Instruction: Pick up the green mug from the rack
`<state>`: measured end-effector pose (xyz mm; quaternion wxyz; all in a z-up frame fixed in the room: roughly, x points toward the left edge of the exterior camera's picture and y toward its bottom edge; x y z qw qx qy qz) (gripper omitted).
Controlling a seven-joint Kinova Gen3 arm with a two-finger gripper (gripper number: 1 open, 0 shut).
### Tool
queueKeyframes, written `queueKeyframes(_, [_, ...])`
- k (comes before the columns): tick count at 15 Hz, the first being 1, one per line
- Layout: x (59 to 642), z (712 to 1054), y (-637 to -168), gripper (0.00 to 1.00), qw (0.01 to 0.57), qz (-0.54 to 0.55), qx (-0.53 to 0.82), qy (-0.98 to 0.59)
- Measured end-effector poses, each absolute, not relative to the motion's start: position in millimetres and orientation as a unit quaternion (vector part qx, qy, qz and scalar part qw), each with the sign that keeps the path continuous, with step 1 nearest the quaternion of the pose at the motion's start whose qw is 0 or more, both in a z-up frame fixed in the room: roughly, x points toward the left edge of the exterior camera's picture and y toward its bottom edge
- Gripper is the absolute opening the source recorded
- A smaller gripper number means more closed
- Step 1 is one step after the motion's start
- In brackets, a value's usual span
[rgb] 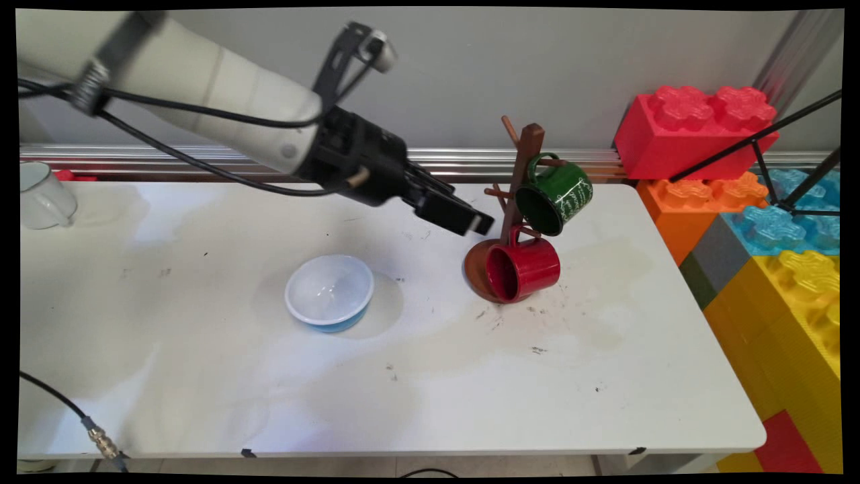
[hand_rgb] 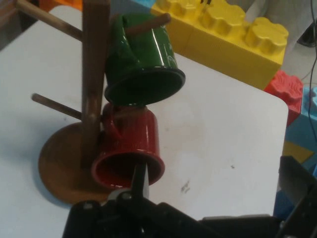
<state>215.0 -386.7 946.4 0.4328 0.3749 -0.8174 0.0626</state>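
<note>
Gripper: the black gripper [rgb: 470, 220] is held above the table [rgb: 201, 376], just left of the mug tree [rgb: 521, 181]; its fingers are seen spread apart, with nothing between them.
Nearest thing: the red mug [rgb: 524, 269] is hung on a low peg, its mouth turned toward the gripper.
Above it: the green mug [rgb: 557, 195] is hung on a higher peg.
Further left: a white and blue bowl [rgb: 329, 292] is placed well apart from the tree.
Far left edge: a white cup [rgb: 44, 195] is seen.
Right side: large toy bricks [rgb: 772, 222] are stacked beside the table.

My arm [rgb: 201, 87]: thick off-white tube, black strap near its upper end, black cables [rgb: 175, 134] slung beneath. Wrist black and blocky. Gripper [rgb: 470, 222] black, two flat fingers.
</note>
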Motion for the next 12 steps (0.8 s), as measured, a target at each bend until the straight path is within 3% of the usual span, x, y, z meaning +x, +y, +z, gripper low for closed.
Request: queueKeyframes(12, [141,909,-421,1.00,0.408,0.025,0.454,-0.791])
